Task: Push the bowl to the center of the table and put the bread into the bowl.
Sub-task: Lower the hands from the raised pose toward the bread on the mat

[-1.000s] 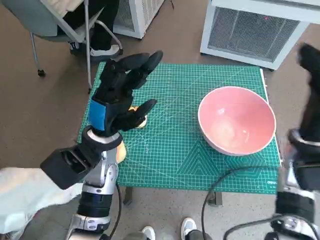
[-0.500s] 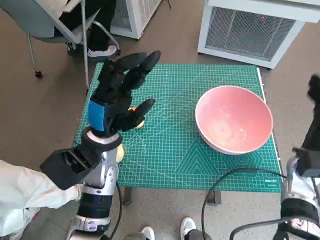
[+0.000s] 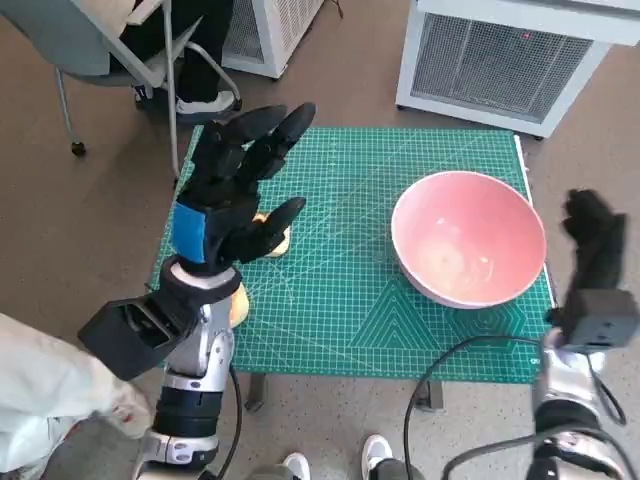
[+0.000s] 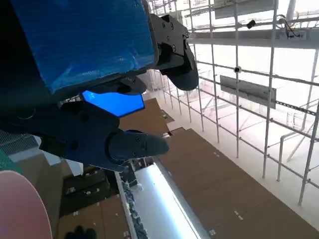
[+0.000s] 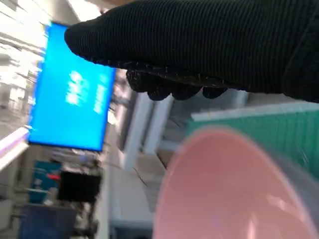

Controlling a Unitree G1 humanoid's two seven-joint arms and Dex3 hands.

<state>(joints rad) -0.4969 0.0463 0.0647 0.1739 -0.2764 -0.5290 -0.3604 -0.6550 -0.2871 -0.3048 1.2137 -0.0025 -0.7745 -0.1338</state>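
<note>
Green-matted tabletop [image 3: 340,300]: pink bowl [image 3: 468,238] sits right of centre, empty. Bread [image 3: 272,240] at left, partly behind raised left hand [image 3: 238,190], fingers spread, empty. Right hand [image 3: 592,248] beside bowl's outer rim, grip unclear. Push low on rim, slowly, toward centre; avoid tipping.

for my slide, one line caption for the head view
Left hand raised open over the bread; empty pink bowl sits right of center.

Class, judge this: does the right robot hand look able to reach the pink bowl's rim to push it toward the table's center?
Probably yes. The right robot hand hangs just beside the pink bowl, with nothing visible between them.
</note>
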